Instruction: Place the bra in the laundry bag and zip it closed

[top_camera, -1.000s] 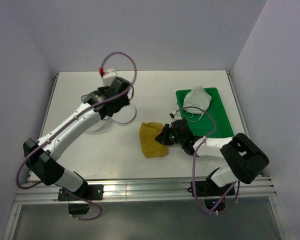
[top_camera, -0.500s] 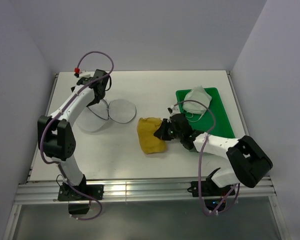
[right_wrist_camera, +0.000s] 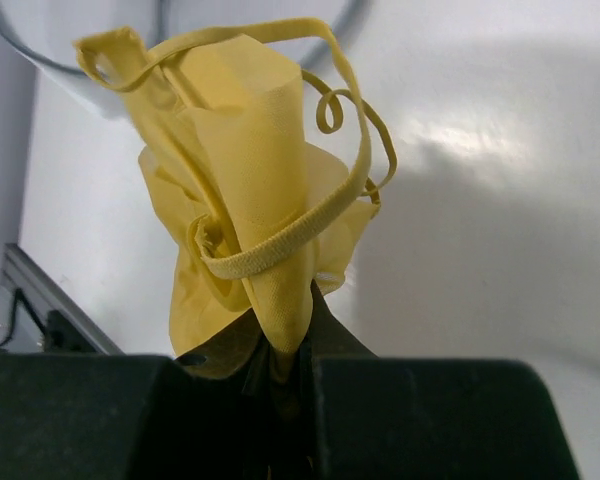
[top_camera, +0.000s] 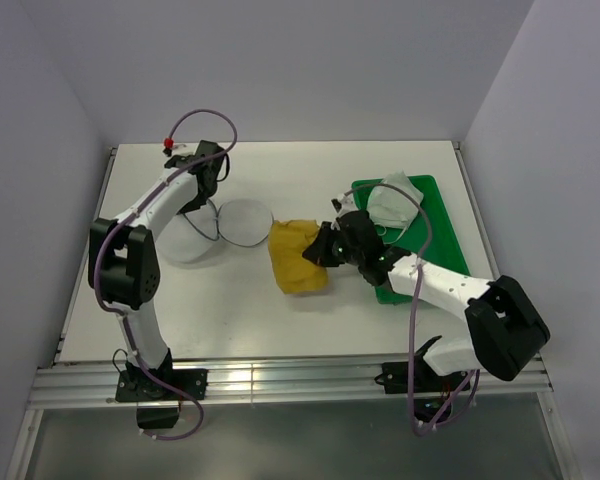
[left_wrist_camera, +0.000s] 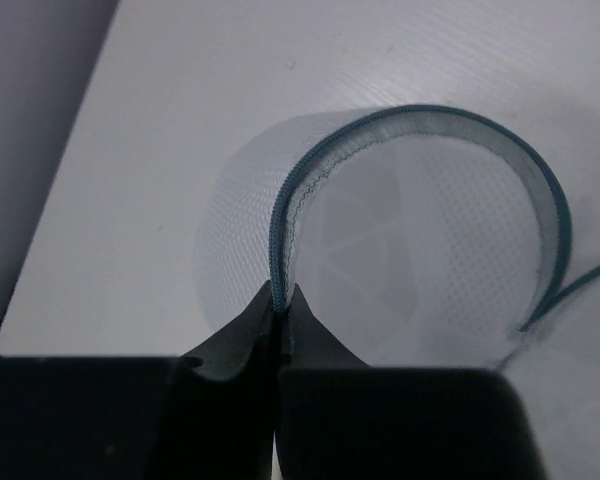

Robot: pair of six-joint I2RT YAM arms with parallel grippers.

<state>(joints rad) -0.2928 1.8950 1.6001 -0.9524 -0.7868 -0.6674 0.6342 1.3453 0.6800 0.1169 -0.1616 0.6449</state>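
Note:
The laundry bag (top_camera: pixel 242 224) lies open on the white table, its two round mesh halves side by side. My left gripper (top_camera: pixel 202 197) is shut on the bag's dark zipper rim (left_wrist_camera: pixel 277 215), which the fingertips (left_wrist_camera: pixel 255 315) pinch at the near edge of one half; the mesh (left_wrist_camera: pixel 430 230) arches open beyond. The mustard-yellow bra (top_camera: pixel 295 257) hangs bunched just right of the bag. My right gripper (top_camera: pixel 325 250) is shut on a fold of it. In the right wrist view the bra (right_wrist_camera: pixel 245 170) droops from the jaws (right_wrist_camera: pixel 285 345) with a strap looped around it.
A green tray (top_camera: pixel 435 235) sits at the right with a white-grey garment (top_camera: pixel 392 200) on it, close behind my right arm. Grey walls enclose the table on the left, back and right. A metal rail runs along the near edge.
The left gripper has shut on the bag's zipper rim. The right gripper has carried the bra left and slightly away from me, closer to the bag.

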